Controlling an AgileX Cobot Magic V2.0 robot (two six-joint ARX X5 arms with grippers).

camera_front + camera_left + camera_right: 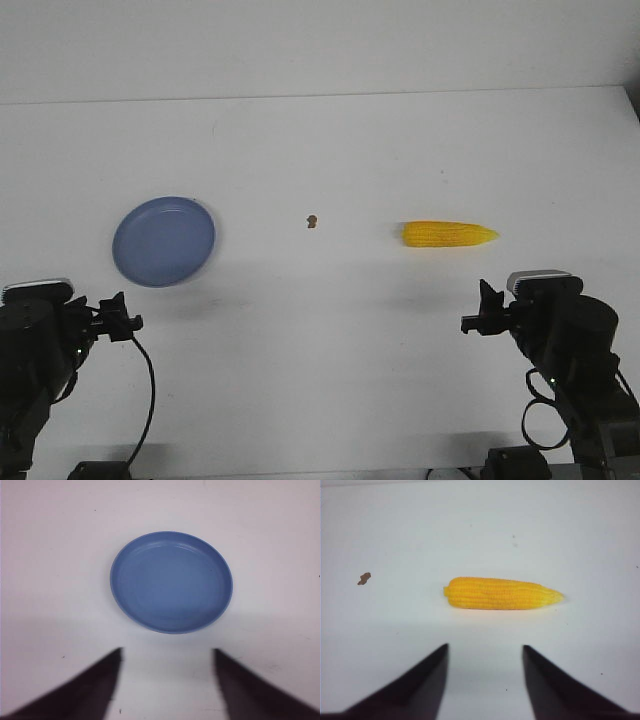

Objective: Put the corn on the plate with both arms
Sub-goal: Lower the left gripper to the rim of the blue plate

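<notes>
The yellow corn (448, 235) lies on the white table at the right, its point toward the right; it also shows in the right wrist view (502, 593). The blue plate (163, 241) sits empty on the left; it also shows in the left wrist view (171, 581). My left gripper (125, 322) is open and empty, near the front edge, in front of the plate; its dark fingers frame bare table in the left wrist view (167, 652). My right gripper (482, 312) is open and empty, in front of the corn, apart from it, as the right wrist view (485, 649) shows.
A small brown speck (312, 220) lies on the table between plate and corn; it also shows in the right wrist view (364, 578). The table's far edge meets a pale wall (320, 45) at the back.
</notes>
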